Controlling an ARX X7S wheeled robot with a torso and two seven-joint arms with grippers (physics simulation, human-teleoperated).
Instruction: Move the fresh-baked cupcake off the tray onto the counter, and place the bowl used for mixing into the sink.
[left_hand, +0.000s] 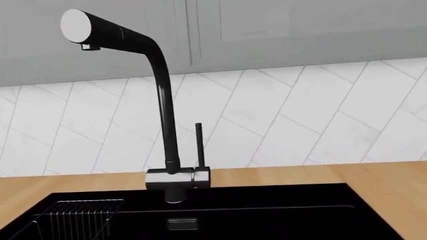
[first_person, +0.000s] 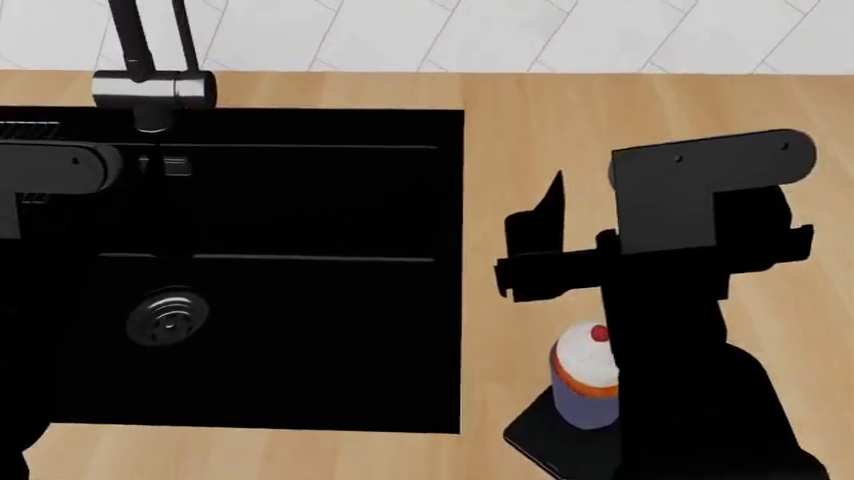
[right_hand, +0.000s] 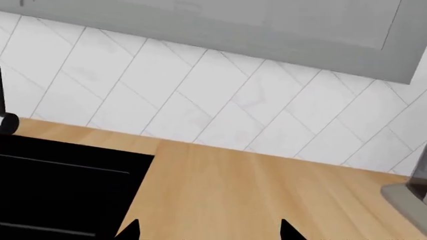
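Observation:
The cupcake (first_person: 585, 372), with white frosting and a red cherry, stands on the black tray (first_person: 541, 437) at the near edge of the counter (first_person: 534, 130), right of the sink (first_person: 320, 330). My right arm (first_person: 667, 260) hangs over the counter just behind the cupcake, partly covering it. My right gripper (right_hand: 210, 231) is open, with only bare wood between its fingertips (right_hand: 130, 231). My left arm (first_person: 54, 168) reaches over the sink's left side, and its fingers do not show against the black basin. The bowl is out of view.
A dark faucet (left_hand: 163, 100) rises behind the sink, with a wire rack (left_hand: 80, 212) in the basin's left part and a round drain (first_person: 167, 318). A white tiled wall (right_hand: 220, 100) backs the counter. A grey object (right_hand: 403, 197) sits at the far right.

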